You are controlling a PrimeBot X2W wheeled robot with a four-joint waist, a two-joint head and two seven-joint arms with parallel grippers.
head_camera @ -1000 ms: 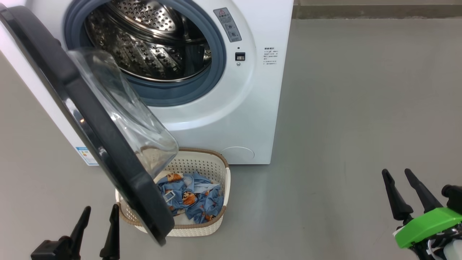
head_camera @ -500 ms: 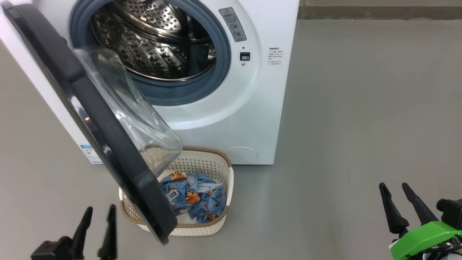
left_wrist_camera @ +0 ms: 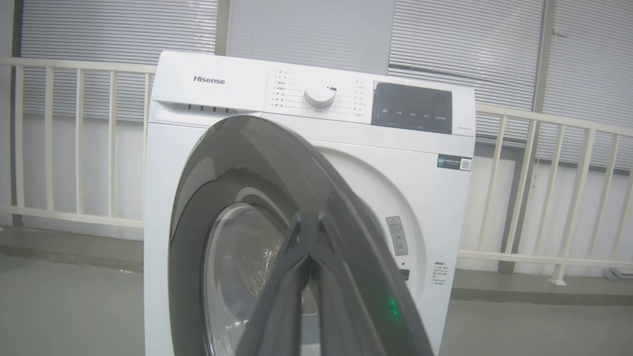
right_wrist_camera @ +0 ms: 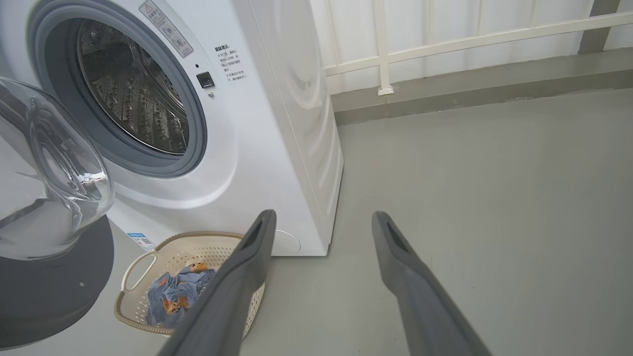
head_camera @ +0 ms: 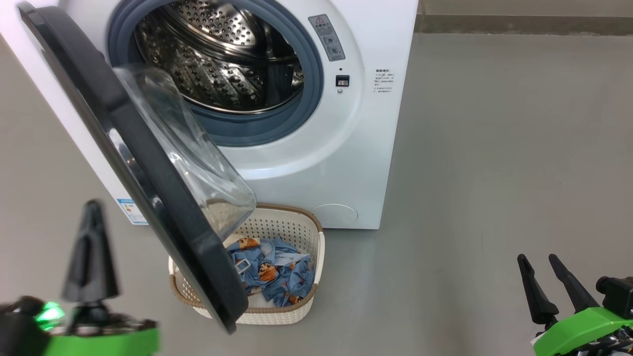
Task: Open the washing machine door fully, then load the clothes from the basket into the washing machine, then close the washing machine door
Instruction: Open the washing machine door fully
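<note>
We judged the task to be in its first step, with most of it left. The washing machine door (head_camera: pixel 215 282) stood swung out from the washing machine (head_camera: pixel 316 163) on its left-hand hinge, edge-on to the head camera, its glass bowl facing the opening. It looked well ajar but, to our eye, not pushed all the way back, so "fully open" was not yet met.

The drum (head_camera: pixel 232 59) showed bare steel where we could see into it, with no cloth inside. The clothes (head_camera: pixel 277 277) lay bunched in the basket (head_camera: pixel 277 230), which sat on the floor (head_camera: pixel 494 148) just in front of the machine. In the head view, the lower edge of the door overlapped the basket's left part.

The left gripper (left_wrist_camera: pixel 306 217) had its fingers together and held nothing. It was raised to the left of the door's outer face, and we could not tell whether it touched the rim. The right gripper (head_camera: pixel 535 258) hung well off to the right over bare floor, fingers apart and empty.

Loading and closing were both left to do.
</note>
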